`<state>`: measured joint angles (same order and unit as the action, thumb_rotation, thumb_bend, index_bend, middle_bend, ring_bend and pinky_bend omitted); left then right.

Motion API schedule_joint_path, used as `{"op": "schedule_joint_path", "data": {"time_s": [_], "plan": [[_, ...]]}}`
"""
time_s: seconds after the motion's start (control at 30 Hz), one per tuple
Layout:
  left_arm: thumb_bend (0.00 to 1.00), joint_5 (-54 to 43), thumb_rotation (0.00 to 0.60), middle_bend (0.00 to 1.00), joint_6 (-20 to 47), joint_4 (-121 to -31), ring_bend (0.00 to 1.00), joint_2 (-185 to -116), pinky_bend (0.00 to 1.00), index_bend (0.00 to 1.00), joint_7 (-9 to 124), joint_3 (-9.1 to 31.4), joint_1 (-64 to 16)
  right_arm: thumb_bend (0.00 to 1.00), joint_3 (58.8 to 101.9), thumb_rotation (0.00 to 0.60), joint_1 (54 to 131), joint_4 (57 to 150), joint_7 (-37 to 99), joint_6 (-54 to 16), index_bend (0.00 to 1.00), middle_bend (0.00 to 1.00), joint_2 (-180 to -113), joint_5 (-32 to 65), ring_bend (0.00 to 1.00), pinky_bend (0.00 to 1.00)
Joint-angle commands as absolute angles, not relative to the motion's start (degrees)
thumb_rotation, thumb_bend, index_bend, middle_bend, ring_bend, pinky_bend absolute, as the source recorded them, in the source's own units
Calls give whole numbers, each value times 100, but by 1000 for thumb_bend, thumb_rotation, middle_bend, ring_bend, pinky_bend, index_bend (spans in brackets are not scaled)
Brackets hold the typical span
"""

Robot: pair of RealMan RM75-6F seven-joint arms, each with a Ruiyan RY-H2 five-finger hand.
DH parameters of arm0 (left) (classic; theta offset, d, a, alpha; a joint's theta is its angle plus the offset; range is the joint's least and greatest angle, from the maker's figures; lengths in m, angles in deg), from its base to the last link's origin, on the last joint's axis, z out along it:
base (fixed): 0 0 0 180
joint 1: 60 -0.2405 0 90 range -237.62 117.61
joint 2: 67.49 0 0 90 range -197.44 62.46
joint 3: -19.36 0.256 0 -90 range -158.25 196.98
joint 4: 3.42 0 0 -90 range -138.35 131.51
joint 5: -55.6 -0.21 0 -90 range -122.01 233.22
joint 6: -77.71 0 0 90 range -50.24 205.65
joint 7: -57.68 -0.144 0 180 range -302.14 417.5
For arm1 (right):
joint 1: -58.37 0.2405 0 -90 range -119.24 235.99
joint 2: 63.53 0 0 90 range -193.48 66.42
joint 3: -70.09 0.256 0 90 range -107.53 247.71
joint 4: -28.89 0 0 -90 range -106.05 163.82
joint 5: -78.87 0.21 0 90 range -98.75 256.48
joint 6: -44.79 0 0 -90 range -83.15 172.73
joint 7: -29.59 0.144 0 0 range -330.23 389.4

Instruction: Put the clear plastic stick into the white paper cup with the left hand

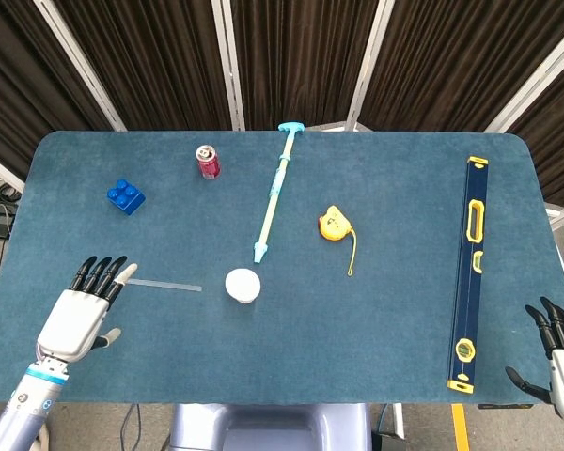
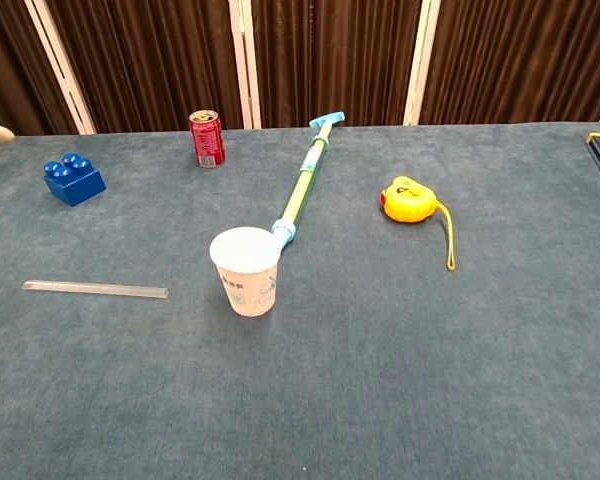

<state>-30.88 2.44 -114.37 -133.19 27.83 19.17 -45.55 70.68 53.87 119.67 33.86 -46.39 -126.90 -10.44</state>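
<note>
Fingers (image 1: 101, 274) of the left hand (image 1: 78, 316) spread beside the thin clear plastic stick (image 1: 164, 285).

Clear plastic stick (image 1: 164, 284) lies flat on the blue worktop (image 1: 376, 329), long axis running left-right, slightly angled. Thin, straight, translucent; reads pale grey against the cloth. In the chest view the stick (image 2: 95, 289) sits at the left, level with the cup's lower half. Its right end stops short of the cup, a gap between them, not touching.

White paper cup (image 1: 242, 285) stands upright, mouth open and up, near the middle of the worktop, just right of the stick. Chest view shows the cup (image 2: 247, 271) tapering toward its base, faint blue print on the side wall, inside looks empty.
</note>
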Motion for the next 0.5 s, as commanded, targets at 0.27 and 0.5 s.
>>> {"op": "schedule_joint_path", "data": {"time_s": [0.27,0.5], "plan": [[157,-2423,600,0,562,-11061,0,-13749,0,182,2760,1590,-4288,151,7060,600,5390,11946,3431,-4635,89,0,-12683,-1056,0,0],[268,-1449,600,0,1057,-10520,0,-14402,0,392,2242,1176,-3808,150,7055,600,5390,11936,3472,-4636,88,0,-12679,-1065,0,0]]}}
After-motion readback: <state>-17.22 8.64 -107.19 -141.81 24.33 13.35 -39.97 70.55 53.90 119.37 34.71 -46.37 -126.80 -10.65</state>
